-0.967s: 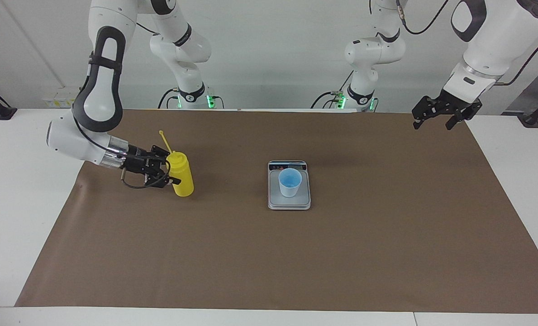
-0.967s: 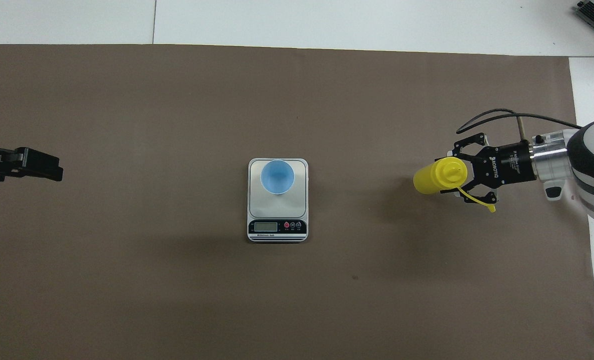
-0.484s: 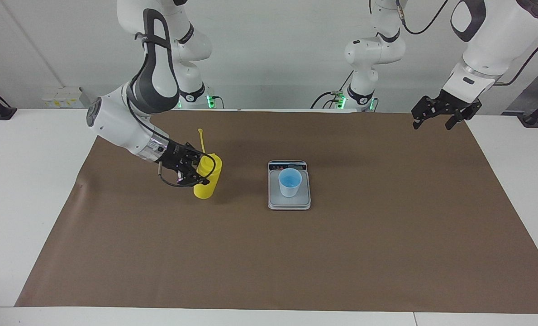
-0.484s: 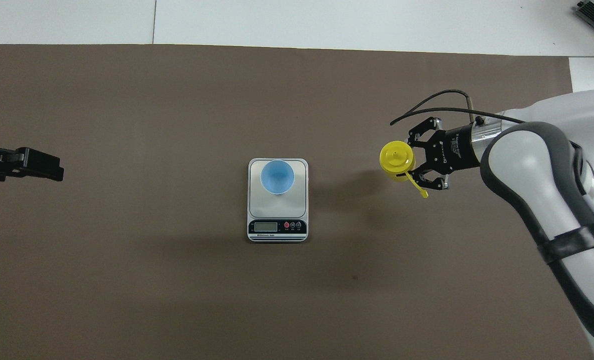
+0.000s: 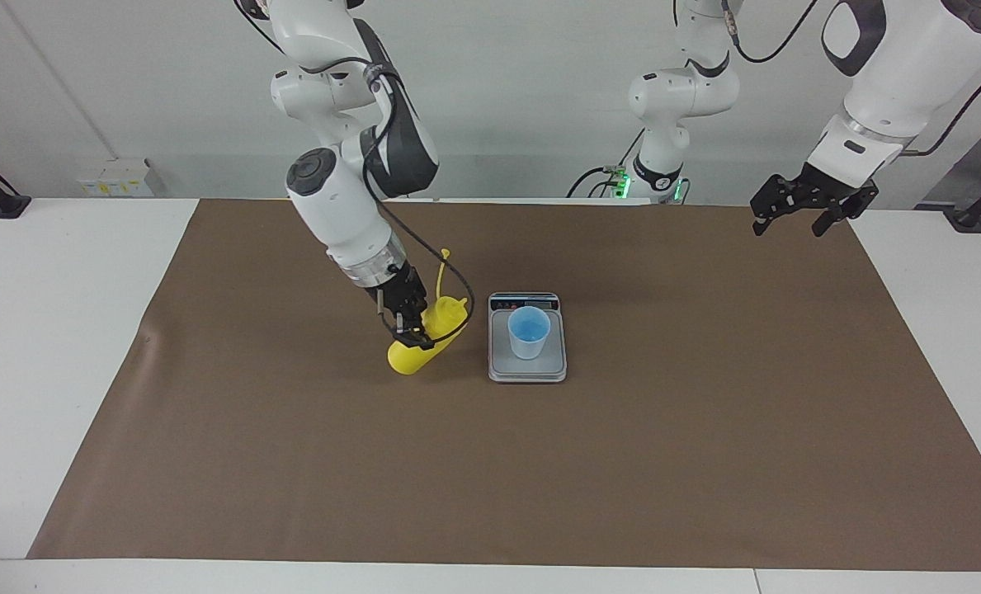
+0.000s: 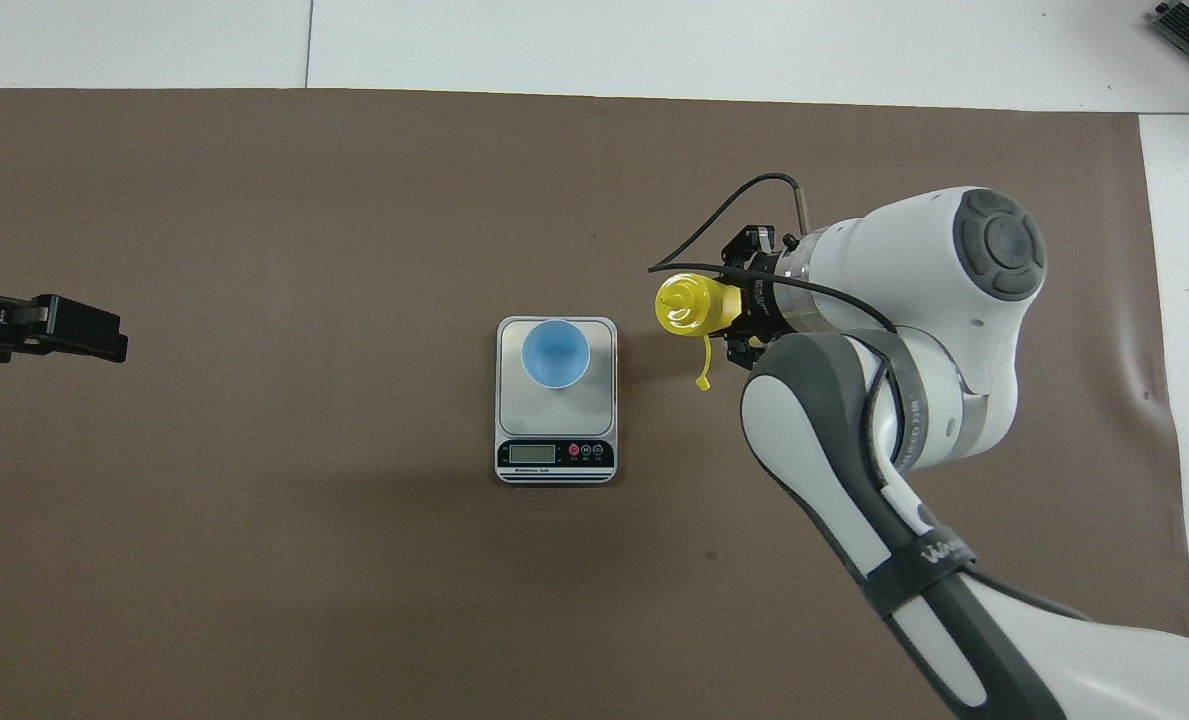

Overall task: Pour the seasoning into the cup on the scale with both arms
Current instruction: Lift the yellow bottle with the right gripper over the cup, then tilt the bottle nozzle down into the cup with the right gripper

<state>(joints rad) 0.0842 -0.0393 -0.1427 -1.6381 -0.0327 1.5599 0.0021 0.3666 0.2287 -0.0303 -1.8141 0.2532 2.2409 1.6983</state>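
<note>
- Right now the right gripper (image 5: 412,330) is clamped on the seasoning bottle (image 5: 424,342), holding it clear of the brown mat (image 5: 705,429) and tilted, with the nozzle leaning toward the scale (image 5: 527,363).
- Seen from overhead, the bottle (image 6: 689,305) hangs over the mat just beside the scale (image 6: 555,420), on the side toward the right arm's end of the table, apart from it; its yellow cap strap (image 6: 704,362) dangles loose.
- The cup (image 5: 529,332) stands upright on the scale's platform, at the end away from the dark display strip (image 6: 555,454); its inside shows bright blue from above (image 6: 555,353).
- The left gripper (image 5: 812,202) waits with its fingers spread apart and holding nothing, raised over the mat's edge at the left arm's end of the table.
</note>
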